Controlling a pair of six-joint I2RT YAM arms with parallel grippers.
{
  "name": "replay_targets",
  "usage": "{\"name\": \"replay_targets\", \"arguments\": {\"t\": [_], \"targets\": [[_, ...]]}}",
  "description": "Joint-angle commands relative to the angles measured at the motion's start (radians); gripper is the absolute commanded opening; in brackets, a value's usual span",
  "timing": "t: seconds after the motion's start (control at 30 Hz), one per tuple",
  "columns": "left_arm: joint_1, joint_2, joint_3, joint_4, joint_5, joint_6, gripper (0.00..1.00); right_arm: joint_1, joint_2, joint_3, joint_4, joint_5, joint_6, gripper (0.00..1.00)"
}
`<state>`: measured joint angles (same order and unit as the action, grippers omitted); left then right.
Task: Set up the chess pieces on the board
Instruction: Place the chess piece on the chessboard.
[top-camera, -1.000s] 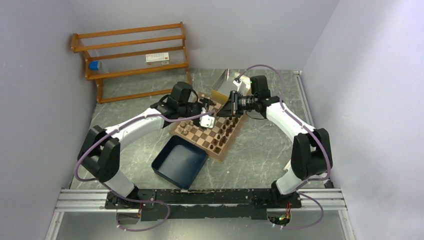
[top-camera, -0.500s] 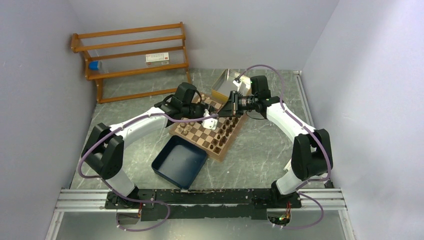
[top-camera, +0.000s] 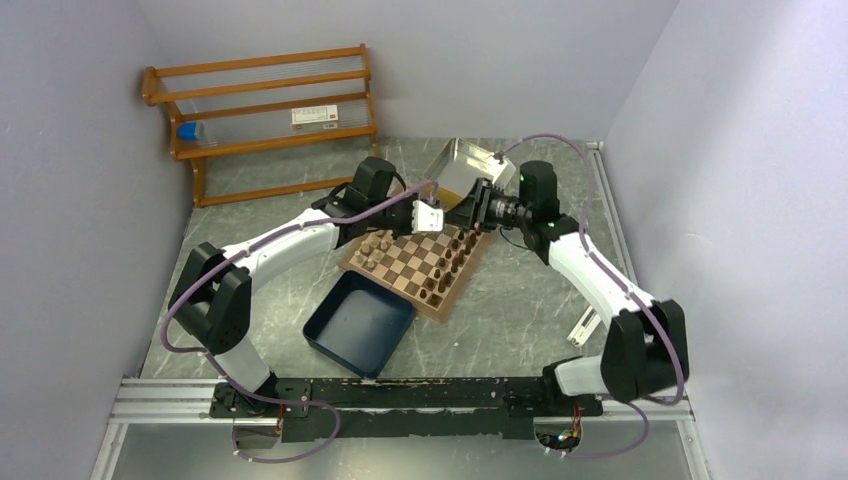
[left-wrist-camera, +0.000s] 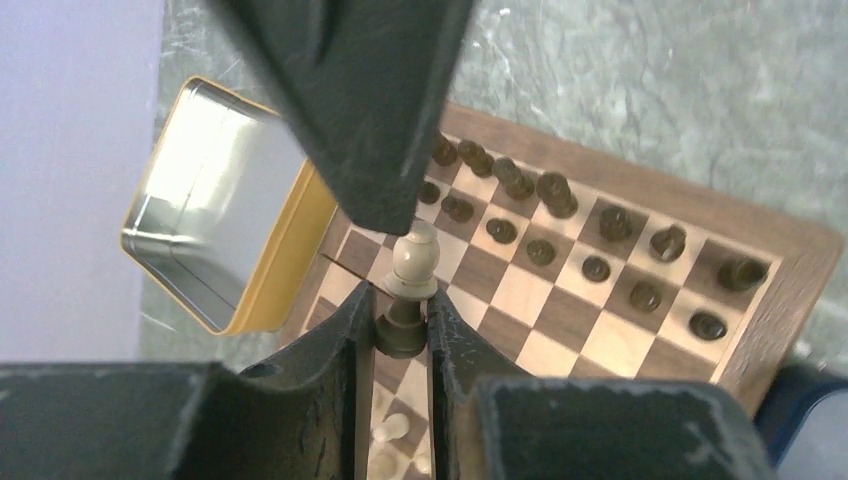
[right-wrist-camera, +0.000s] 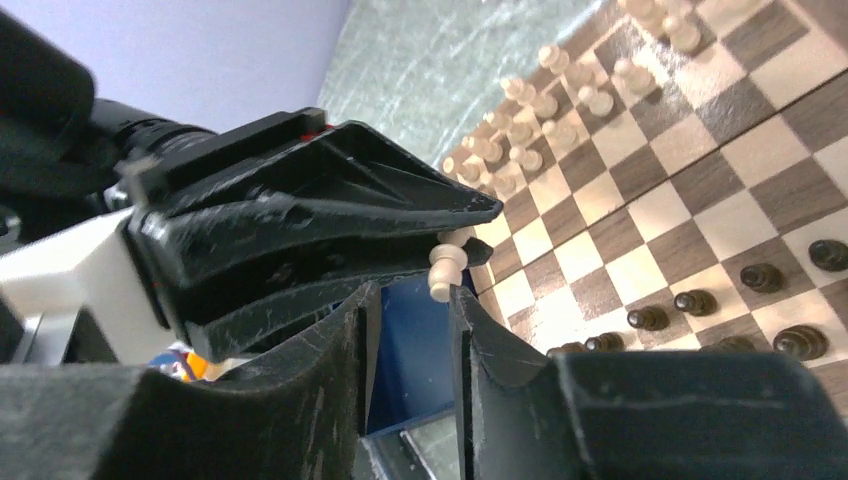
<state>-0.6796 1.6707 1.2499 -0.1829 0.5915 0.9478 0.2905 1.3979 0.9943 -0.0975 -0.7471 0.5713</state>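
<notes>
A light tan chess piece (left-wrist-camera: 413, 268) hangs in the air over the board's (top-camera: 441, 304) far corner. My left gripper (left-wrist-camera: 400, 302) is shut on its base. In the right wrist view the same piece (right-wrist-camera: 447, 268) sticks out of the left gripper's black fingers, just past my right gripper (right-wrist-camera: 412, 292). The right gripper's jaws stand apart with nothing between them. In the top view the left gripper (top-camera: 432, 214) and right gripper (top-camera: 470, 210) meet tip to tip. Dark pieces (left-wrist-camera: 596, 268) fill two rows on one side of the board, and light pieces (right-wrist-camera: 560, 108) crowd the other side.
An open metal tin (top-camera: 462, 165) with a yellow rim lies just beyond the board's far corner. A navy blue tray (top-camera: 358, 325) sits against the board's near left side. A wooden rack (top-camera: 265, 115) stands at the back left wall.
The left gripper has shut on the light piece. The right gripper has let go of it and risen a little. Both grippers have stayed over the board's far corner.
</notes>
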Motion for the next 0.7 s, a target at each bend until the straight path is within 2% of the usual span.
{"name": "replay_targets", "arguments": {"t": [0.0,0.13,0.3,0.47,0.67], "targets": [[0.001,-0.016,-0.004,0.137,0.045,-0.329,0.16,0.0,-0.114,-0.102,0.314,0.098,0.102,0.38],[0.011,-0.047,-0.06,0.299,0.085,-0.548,0.17,0.019,-0.135,-0.092,0.311,0.155,0.039,0.41],[0.015,-0.073,-0.134,0.506,0.144,-0.777,0.16,0.032,-0.122,-0.06,0.272,0.209,-0.012,0.39],[0.029,-0.072,-0.147,0.562,0.136,-0.922,0.16,0.045,-0.135,-0.068,0.28,0.224,-0.005,0.36],[0.037,-0.084,-0.187,0.613,0.105,-1.009,0.16,0.053,-0.151,-0.094,0.292,0.204,-0.016,0.41]]}}
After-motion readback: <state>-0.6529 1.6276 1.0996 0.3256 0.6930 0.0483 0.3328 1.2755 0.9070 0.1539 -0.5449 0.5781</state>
